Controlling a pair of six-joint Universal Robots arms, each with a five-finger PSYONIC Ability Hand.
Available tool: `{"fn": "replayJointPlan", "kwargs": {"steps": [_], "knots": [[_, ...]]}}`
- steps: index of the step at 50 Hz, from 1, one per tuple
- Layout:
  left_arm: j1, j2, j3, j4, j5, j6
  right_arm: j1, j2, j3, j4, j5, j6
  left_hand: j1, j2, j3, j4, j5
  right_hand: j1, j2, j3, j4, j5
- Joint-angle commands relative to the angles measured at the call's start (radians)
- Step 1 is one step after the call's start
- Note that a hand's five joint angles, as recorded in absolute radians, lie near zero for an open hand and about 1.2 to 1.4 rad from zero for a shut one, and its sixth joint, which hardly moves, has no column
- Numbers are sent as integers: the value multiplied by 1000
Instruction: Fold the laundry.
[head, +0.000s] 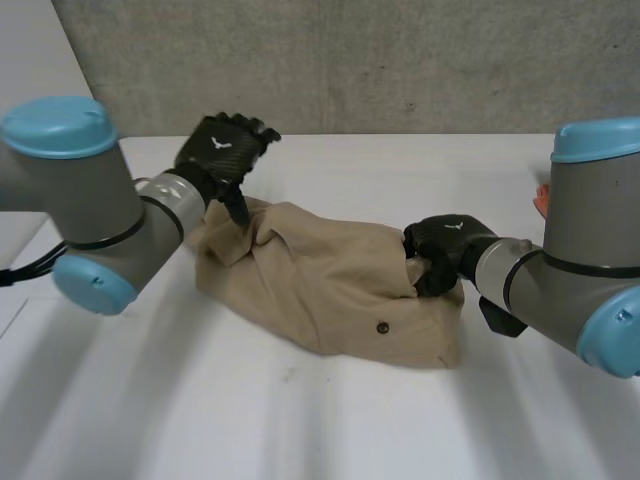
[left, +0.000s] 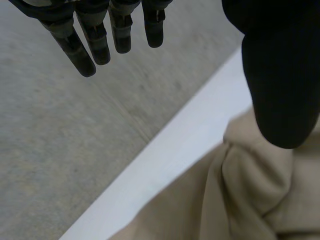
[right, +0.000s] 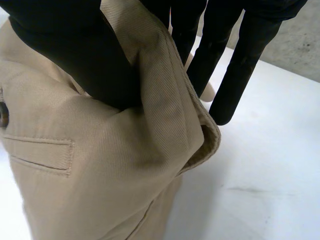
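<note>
Head view: one tan garment (head: 320, 280) lies bunched at the middle of the white table (head: 200, 400), with one dark button (head: 381, 326) on its near side. The left hand (head: 222, 150) is at the heap's 10 o'clock with fingers raised and thumb pointing down at the cloth. The right hand (head: 448, 245) is at 3 o'clock, curled into the edge there. One small orange thing (head: 541, 198) shows at the table's 3 o'clock edge, too little of it to name.

Left wrist view: the left hand's fingers (left: 95, 45) are straight and clear of everything. Its thumb (left: 280, 75) hangs over a rumpled fold of the garment (left: 240, 200), so the hand is open.

Right wrist view: the right hand's thumb (right: 75, 50) and fingers (right: 240, 60) pinch a stitched, doubled edge between them, beside one welt pocket (right: 40, 152).

The twill looks light, soft and limp but not slippery. It will likely sag wherever it is unheld, and the thick seamed edges look like the surest places to take hold.
</note>
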Motion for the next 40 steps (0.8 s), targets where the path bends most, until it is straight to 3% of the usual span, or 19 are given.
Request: {"fn": "replayJointPlan", "kwargs": {"steps": [1, 4, 7, 8, 9, 15, 20, 25, 33, 37, 40], "knots": [[6, -273, 259, -156, 20, 216, 14, -5, 54, -15, 4, -7, 46, 38, 34, 42, 20, 309, 214, 211, 208, 206], [3, -314, 316, -212, 11, 243, 11, 6, 59, -20, 12, -7, 240, 232, 228, 236, 214, 309, 214, 211, 208, 206], [-10, -324, 338, -272, 25, 244, 1, 9, 57, -24, 24, -10, 788, 780, 776, 784, 762, 309, 214, 211, 208, 206], [-26, -304, 335, -287, 43, 239, -3, 6, 57, -24, 27, -11, 1138, 1130, 1126, 1134, 1113, 309, 214, 211, 208, 206], [-33, -285, 330, -293, 46, 236, -9, 0, 52, -24, 36, -22, 1200, 1192, 1188, 1196, 1174, 309, 214, 211, 208, 206], [-90, -63, 242, -296, 26, 149, -61, -104, -3, -26, 79, -135, 1200, 1192, 1188, 1196, 1175, 309, 214, 211, 208, 206], [-154, 199, 130, -296, -56, -63, -98, -198, -163, -24, 75, -199, 1200, 1192, 1188, 1196, 1175, 309, 214, 211, 208, 206], [-196, 347, 82, -330, -86, -252, -101, -123, -415, -11, 64, -200, 1200, 1192, 1188, 1196, 1175, 309, 214, 211, 208, 206], [-185, 289, 73, -440, -86, -411, -79, 139, -757, 35, 27, -209, 1200, 1192, 1188, 1196, 1175, 309, 214, 211, 208, 206], [-168, 155, 91, -448, -96, -456, -51, 282, -842, 0, 7, -228, 1200, 1192, 1188, 1196, 1175, 309, 214, 211, 208, 206], [-138, 2, 161, -447, -119, -480, -29, 420, -873, -119, 6, -258, 1200, 1192, 1188, 1196, 1175, 309, 214, 211, 208, 206]]}}
